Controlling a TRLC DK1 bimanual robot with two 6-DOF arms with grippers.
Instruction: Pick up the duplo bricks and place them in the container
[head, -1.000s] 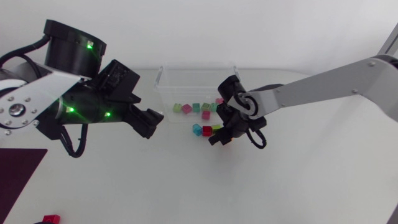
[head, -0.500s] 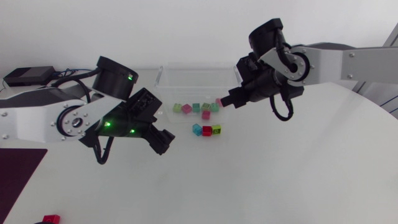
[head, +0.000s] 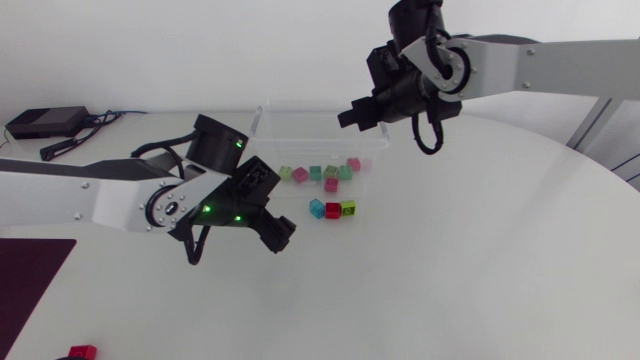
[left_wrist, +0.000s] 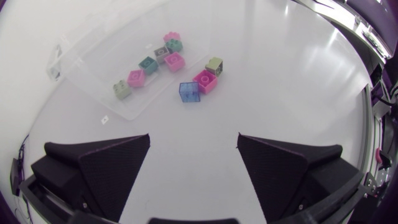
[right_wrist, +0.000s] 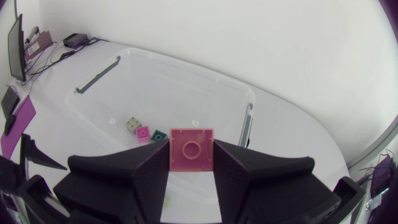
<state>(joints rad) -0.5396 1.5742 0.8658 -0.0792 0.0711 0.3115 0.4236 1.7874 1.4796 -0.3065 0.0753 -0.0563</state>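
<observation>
A clear plastic container (head: 265, 130) stands at the back of the table with several small bricks inside. My right gripper (head: 350, 118) hangs high over its far right corner, shut on an orange brick (right_wrist: 191, 148); the container (right_wrist: 186, 62) lies below the fingers. Three loose bricks sit on the table just in front of the container: blue (head: 317, 207), red (head: 333, 210) and green (head: 348, 208). My left gripper (head: 278, 235) is open, a little to their left. Its wrist view shows the gripper (left_wrist: 193, 142) empty, with the blue brick (left_wrist: 189, 91) ahead.
A dark maroon mat (head: 30, 280) lies at the table's front left, with a red brick (head: 82, 351) near the front edge. A black box (head: 45, 122) with cables sits at the far left.
My right gripper rose from the loose bricks and moved back over the container, carrying the orange brick. My left arm lowered, and its gripper moved right and forward, towards the loose bricks.
</observation>
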